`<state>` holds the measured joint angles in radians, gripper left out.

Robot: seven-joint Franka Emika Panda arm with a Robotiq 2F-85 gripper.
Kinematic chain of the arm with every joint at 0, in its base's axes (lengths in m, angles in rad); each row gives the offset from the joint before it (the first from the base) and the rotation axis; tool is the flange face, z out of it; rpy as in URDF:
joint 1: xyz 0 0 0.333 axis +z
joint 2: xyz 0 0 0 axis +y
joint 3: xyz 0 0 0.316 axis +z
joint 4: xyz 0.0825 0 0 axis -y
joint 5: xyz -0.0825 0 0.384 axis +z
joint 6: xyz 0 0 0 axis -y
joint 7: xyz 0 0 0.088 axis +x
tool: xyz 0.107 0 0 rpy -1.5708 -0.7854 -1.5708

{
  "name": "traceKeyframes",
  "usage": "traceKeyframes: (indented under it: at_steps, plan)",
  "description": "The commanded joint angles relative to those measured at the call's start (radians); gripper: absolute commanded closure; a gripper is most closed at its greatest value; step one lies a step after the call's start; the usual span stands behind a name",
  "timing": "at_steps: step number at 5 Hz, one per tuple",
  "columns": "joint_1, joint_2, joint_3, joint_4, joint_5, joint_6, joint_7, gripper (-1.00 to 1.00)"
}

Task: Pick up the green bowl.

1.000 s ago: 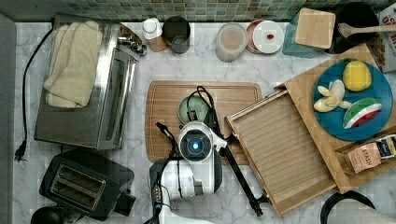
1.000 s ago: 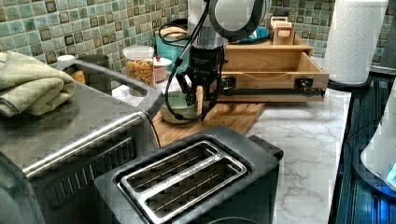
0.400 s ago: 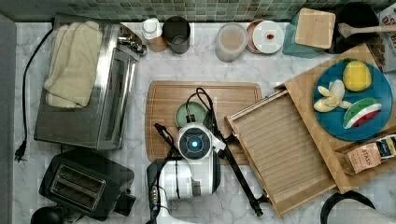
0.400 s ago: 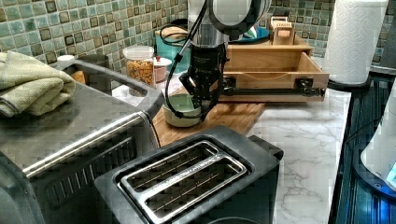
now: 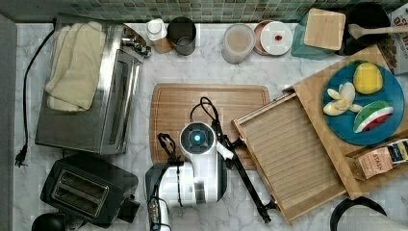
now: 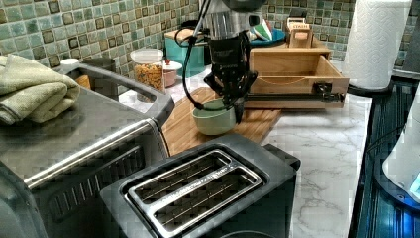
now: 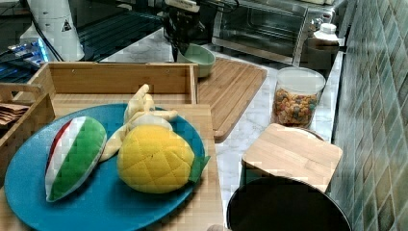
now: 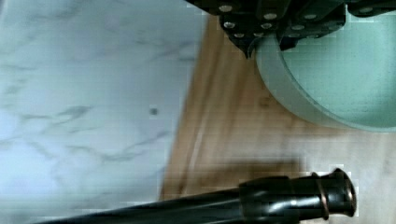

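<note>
The green bowl (image 6: 214, 116) is small, round and pale sage green, and it sits over the near part of the wooden cutting board (image 6: 183, 126). My gripper (image 6: 230, 101) comes down from above and is shut on the bowl's rim. The wrist view has the bowl (image 8: 336, 79) close up, with one black finger outside its wall and one inside; the gripper (image 8: 268, 46) clamps the rim. Whether the bowl's base touches the board I cannot tell. In the top view my arm (image 5: 197, 139) covers the bowl. The right view has the bowl (image 7: 199, 57) under the gripper (image 7: 185, 45).
A toaster (image 6: 198, 188) and a toaster oven (image 5: 89, 101) stand to the top view's left of the board. An open wooden drawer (image 5: 288, 154) lies at the board's right in the top view. A jar (image 5: 238, 43), cup (image 5: 182, 34) and teal container (image 5: 320, 33) line the back wall.
My wrist has risen towards the top camera and now covers the bowl in the top view. In the left view the gripper and bowl have shifted to the right.
</note>
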<state>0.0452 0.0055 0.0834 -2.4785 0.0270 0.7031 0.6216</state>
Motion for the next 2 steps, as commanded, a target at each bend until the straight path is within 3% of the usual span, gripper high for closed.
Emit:
traceKeyframes:
  at_steps: [1, 2]
  plan:
    - [0.031, -0.245, -0.097, 0.288, -0.036, -0.142, -0.238, 1.0]
    - [0.023, -0.241, -0.122, 0.407, -0.053, -0.301, -0.242, 1.0]
